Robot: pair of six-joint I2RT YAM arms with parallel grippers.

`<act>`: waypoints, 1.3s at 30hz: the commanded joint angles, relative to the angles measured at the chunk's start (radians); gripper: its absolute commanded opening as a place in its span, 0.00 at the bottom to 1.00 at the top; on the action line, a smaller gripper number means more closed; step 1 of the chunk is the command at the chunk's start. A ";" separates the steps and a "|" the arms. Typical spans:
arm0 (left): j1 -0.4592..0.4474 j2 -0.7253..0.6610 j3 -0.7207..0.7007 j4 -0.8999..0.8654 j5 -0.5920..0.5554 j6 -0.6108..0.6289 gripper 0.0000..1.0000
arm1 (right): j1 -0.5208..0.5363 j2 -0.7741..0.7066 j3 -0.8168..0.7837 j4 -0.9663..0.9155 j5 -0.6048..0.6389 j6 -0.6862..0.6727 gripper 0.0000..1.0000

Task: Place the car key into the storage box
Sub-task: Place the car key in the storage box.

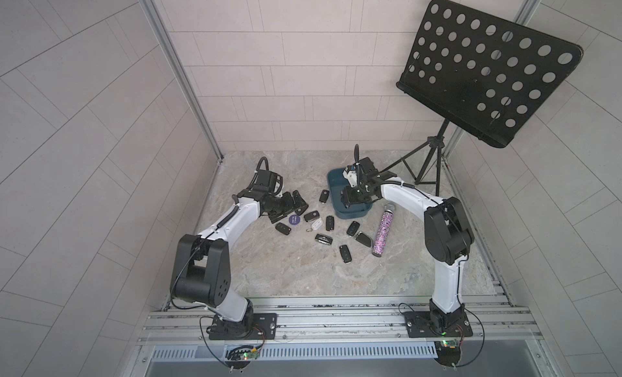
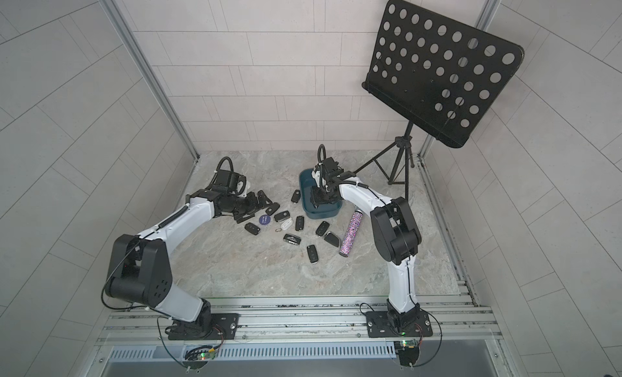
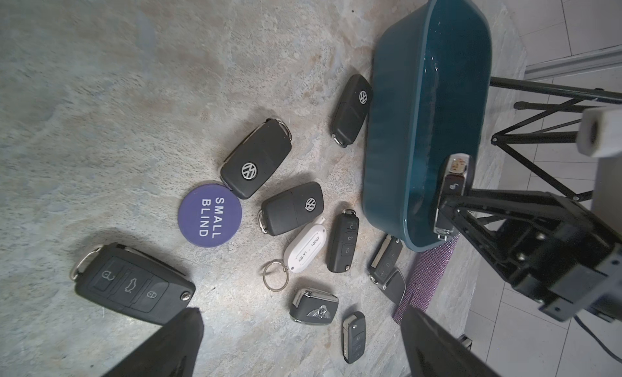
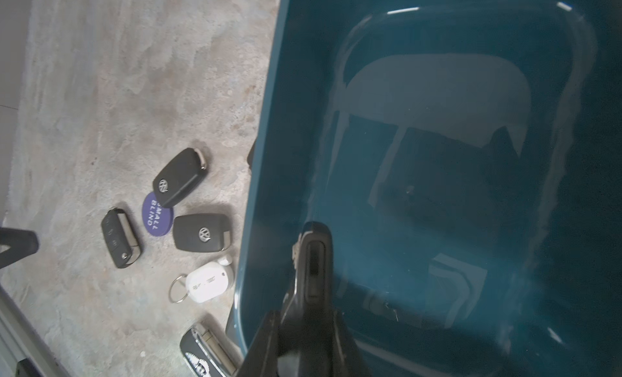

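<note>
Right jaws are clamped narrow on the car key (image 3: 452, 190), gripping it by one end with the other end poking out ahead of them. The key is inside the outline of the storage box (image 3: 390, 129), over its near end and close to one long wall (image 4: 269, 190). I can't tell whether it's touching the floor of the box or hanging just above it. The box shows only reflections, no other key.

Step in hand looks like the release. To do it well:
- nudge the key a bit toward the middle of the box, since it's tight to the wall now
- go low before opening so it doesn't bounce or skid over the low rim
- open fully, then lift straight up so the jaws don't catch the wall or drag the box

Right arm (image 1: 407, 193): elbow high, forearm sloping down and forward, wrist tipped down over the box's near end.

Left jaws are wide open and hold nothing, low over the desk (image 3: 101, 123), near the loose keys (image 3: 255, 160) and the purple chip (image 3: 209, 213). Left arm (image 1: 235, 220) is bent and reaching forward, well apart from the box.
</note>
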 commanded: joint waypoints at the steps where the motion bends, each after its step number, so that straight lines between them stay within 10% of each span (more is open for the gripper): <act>1: -0.001 0.013 0.015 -0.012 0.011 -0.009 1.00 | 0.001 0.044 0.038 0.029 -0.008 0.058 0.10; 17: 0.000 0.032 0.022 -0.020 0.020 -0.001 1.00 | 0.005 0.181 0.098 0.051 -0.043 0.103 0.13; 29: -0.001 0.040 0.031 -0.029 0.023 0.005 1.00 | 0.002 0.184 0.106 0.024 0.007 0.097 0.40; 39: -0.001 0.043 0.038 -0.036 0.024 0.006 1.00 | -0.028 0.187 0.082 0.074 -0.058 0.169 0.35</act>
